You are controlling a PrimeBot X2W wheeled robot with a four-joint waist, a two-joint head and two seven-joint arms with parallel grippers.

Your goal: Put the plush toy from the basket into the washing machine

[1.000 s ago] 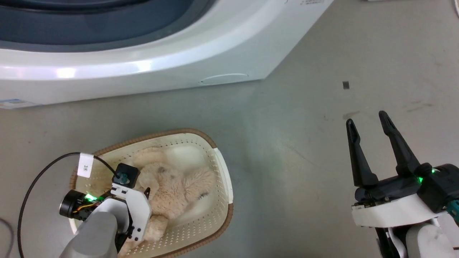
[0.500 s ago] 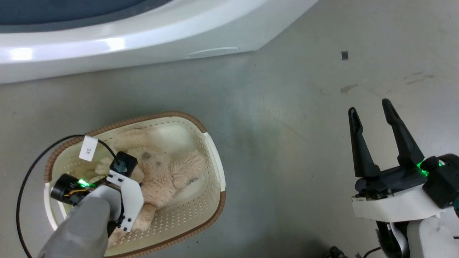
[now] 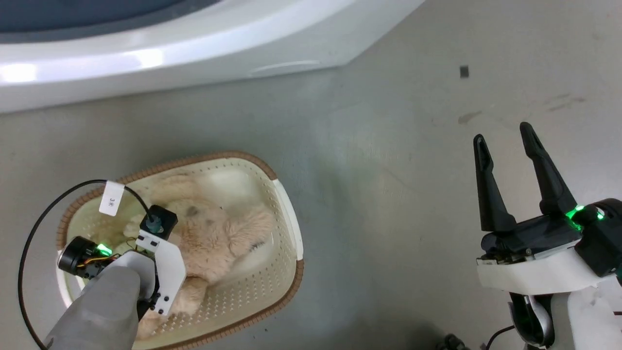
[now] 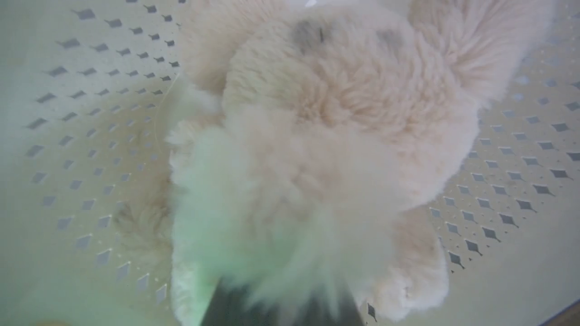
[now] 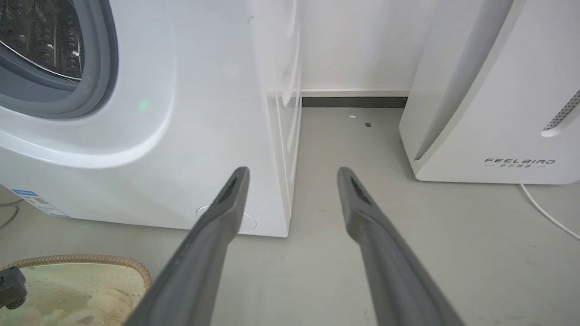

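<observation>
The plush toy (image 3: 218,233), shaggy and beige-cream, lies in the cream perforated basket (image 3: 286,287) on the floor at the lower left of the head view. My left gripper (image 3: 163,279) reaches down into the basket onto the toy. In the left wrist view fur (image 4: 326,136) covers the dark fingers (image 4: 281,314), so their spread is hidden. My right gripper (image 3: 503,133) hangs open and empty over bare floor at the right. The white washing machine (image 3: 194,48) stands behind the basket. Its grey-gasketed port (image 5: 68,99) is open, with the steel drum (image 5: 41,36) showing.
A slanted white appliance marked FEELBIRD (image 5: 489,90) stands right of the washer across a floor gap, with a white cable (image 5: 543,208) beside it. A black cable (image 3: 29,253) loops from my left wrist over the basket's left rim.
The head view has shifted, so the washer sits higher and the basket looks larger. My left gripper has moved lower and closed on the toy in the basket. The right gripper stays open.
</observation>
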